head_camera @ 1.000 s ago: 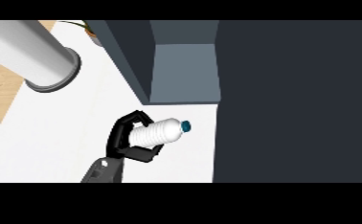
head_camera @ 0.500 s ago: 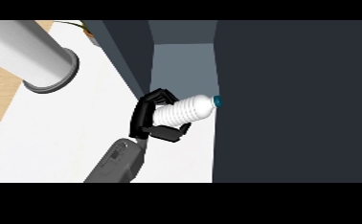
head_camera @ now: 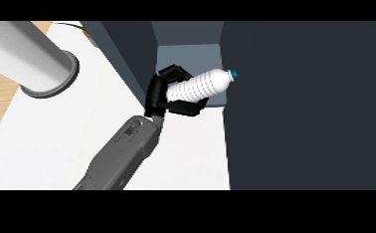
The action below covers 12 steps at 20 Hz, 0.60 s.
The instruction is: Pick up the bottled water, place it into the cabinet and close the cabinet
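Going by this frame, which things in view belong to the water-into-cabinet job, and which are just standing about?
Part of the job:
- bottled water, lying on its side, cap toward the dark door
- hand, curled round the bottle's base; which hand it is cannot be told
- cabinet, its opening facing the bottle
- cabinet door, the dark panel at right

Just there:
- grey cylinder, upper left
- white counter

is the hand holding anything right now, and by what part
Yes. The hand is curled round the water bottle at its lower body, near the base; the cap end points away.
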Each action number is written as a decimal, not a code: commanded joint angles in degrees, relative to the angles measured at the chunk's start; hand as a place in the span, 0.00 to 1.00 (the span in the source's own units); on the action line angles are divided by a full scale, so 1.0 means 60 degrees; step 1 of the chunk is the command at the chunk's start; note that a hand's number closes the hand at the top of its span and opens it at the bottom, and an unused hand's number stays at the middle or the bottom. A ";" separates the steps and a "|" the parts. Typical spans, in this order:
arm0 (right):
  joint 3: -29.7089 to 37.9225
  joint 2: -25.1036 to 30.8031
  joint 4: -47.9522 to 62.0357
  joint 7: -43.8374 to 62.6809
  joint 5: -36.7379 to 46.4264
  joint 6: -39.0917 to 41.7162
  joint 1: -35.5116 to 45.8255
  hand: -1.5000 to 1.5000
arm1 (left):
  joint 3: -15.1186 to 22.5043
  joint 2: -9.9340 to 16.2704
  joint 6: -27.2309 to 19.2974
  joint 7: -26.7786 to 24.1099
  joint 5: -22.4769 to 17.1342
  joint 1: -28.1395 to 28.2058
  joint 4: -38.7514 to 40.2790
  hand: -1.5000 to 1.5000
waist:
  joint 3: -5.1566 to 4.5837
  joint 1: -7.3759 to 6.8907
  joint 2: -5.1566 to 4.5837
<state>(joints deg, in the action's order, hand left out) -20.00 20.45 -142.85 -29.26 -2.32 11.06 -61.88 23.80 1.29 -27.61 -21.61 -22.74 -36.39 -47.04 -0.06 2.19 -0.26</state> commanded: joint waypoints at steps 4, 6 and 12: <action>0.0630 0.0298 -0.1006 0.0211 -0.1205 0.0346 -0.0527 0.00 | -0.0323 -0.0205 -0.0382 0.0400 -0.1093 -0.1732 0.1332 1.00 | 0.0002 0.0160 -0.0041; 0.0782 0.0325 -0.0644 -0.0032 -0.1110 0.0498 -0.0210 0.00 | -0.0670 -0.0205 -0.0338 0.0316 -0.1264 -0.2349 0.2200 1.00 | 0.0003 0.0256 -0.0088; 0.0841 0.0275 -0.0712 -0.0177 -0.0894 0.0599 -0.0465 0.00 | -0.0850 -0.0030 -0.1466 -0.0114 -0.0563 -0.3034 0.3875 1.00 | 0.0005 0.0193 -0.0082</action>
<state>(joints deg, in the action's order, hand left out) -16.19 21.46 -142.47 -31.95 -3.52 14.12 -62.77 20.85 0.32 -32.28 -22.75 -27.21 -50.34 -29.90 -0.09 3.68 -0.76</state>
